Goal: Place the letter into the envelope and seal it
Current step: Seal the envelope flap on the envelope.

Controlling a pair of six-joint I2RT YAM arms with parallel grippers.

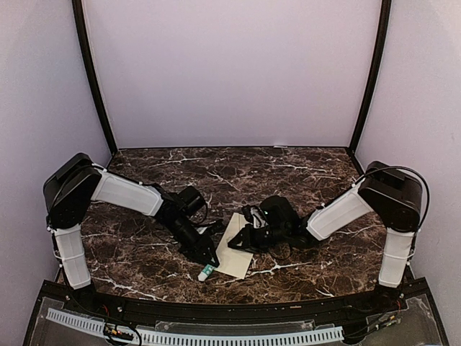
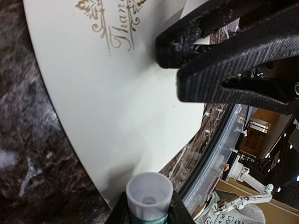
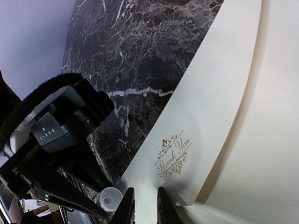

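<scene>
The envelope is located on the marble table, close to the near edge and between the two arms. It is laid flat with its printed face up. The gold "Thank You" emblem is seen at the middle of that face.

The left gripper is positioned at the near left corner of the envelope. A small tube with a white cap and a green body is clamped between its fingers. In the left wrist view, the capped end is turned towards the camera and is seen just at the envelope's edge. Whether the tube is touching the paper cannot be determined.

The right gripper is positioned over the right-hand side of the envelope. Its fingers are held close together with only a narrow gap between them, and cream paper is seen in that gap. Whether paper is pinched or only pressed cannot be determined.

In the right wrist view, a paler paper surface is seen along the envelope's long edge, with a band of shadow at the border. Whether this surface is the letter or the opened flap cannot be determined.
</scene>
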